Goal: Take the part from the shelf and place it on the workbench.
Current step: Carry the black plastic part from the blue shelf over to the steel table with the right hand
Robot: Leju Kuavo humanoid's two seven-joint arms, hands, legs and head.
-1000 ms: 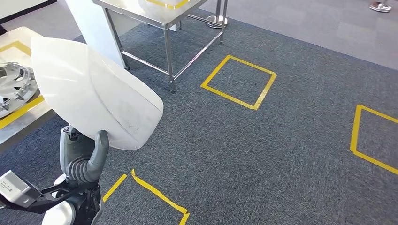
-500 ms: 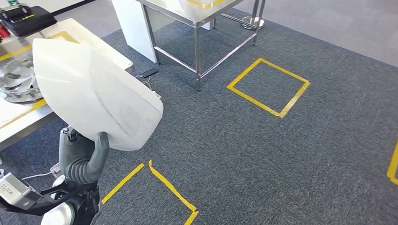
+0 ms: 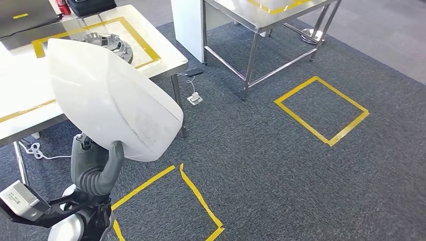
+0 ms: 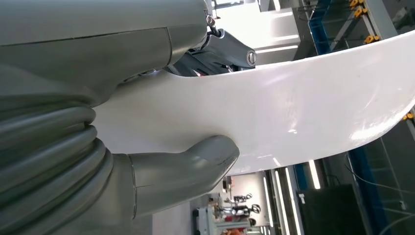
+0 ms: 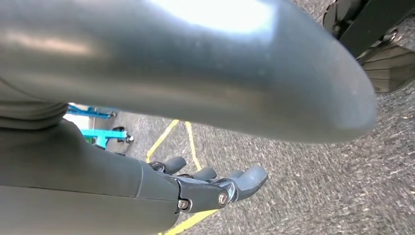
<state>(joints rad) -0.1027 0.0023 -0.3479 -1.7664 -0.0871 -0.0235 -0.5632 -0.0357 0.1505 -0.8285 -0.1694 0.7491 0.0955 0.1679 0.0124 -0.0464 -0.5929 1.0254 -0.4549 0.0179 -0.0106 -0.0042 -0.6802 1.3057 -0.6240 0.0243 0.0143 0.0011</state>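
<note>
Dark grey carpet (image 3: 261,165) covers the floor, marked with yellow tape squares (image 3: 321,108). At my left stands a white-topped workbench (image 3: 20,108) outlined in yellow tape, bearing a silver wheel-like piece (image 3: 108,42) near its far edge. Farther off, a steel-legged table (image 3: 274,22) stands on the carpet, with a white cabinet (image 3: 188,25) beside it. A small white plug (image 3: 195,99) and cable lie on the carpet between the two.

The part (image 3: 108,100), a large curved white shell, is raised in front of me, partly overlapping the workbench edge in the head view and not resting on it. My left hand (image 3: 95,168) grips its lower edge: in the left wrist view the thumb (image 4: 188,169) presses on one face of the white shell while the darker fingers lie on the other.

My right hand (image 5: 215,188) hangs over the carpet, fingers extended and apart, holding nothing.
</note>
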